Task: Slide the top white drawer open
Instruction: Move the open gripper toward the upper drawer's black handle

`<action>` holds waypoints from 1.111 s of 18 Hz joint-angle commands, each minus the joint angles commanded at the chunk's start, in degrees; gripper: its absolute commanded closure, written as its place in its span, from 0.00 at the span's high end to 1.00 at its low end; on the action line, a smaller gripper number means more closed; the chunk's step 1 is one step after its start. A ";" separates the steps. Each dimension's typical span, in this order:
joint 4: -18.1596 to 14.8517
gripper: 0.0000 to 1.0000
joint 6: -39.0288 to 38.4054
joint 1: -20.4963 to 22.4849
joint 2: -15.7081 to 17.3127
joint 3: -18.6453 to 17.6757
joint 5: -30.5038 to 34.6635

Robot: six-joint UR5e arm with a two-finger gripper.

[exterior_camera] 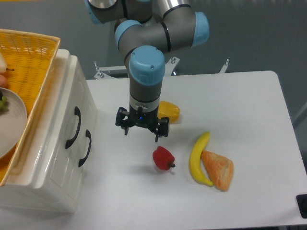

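We hold the claw (141, 130) released above the tabletop (240, 105). The top white drawer (72, 115) sits left, closed; we should align both fingers squarely around its black handle (74, 127) before pulling.

Single fixed camera, high front, angled down at table (249, 96).

Robotics lab, UR5e arm (144, 72), white table (240, 96), plain grey wall (259, 33)

two white drawers with black handles, the top white drawer (64, 112) and the lower drawer (72, 158). one yellow wicker basket (29, 57), one plate (12, 122). one red pepper (162, 158), one banana (197, 158), one bread wedge (218, 169), one yellow pepper (169, 111).
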 joint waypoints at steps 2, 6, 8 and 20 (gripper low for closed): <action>-0.17 1.00 -1.05 -0.27 0.00 0.00 -0.44; -0.09 1.00 -5.54 -0.45 -0.35 0.88 -4.92; -0.17 1.00 -5.45 -0.53 -0.35 0.88 -4.75; -4.66 1.00 -6.24 -1.85 0.09 1.67 -7.72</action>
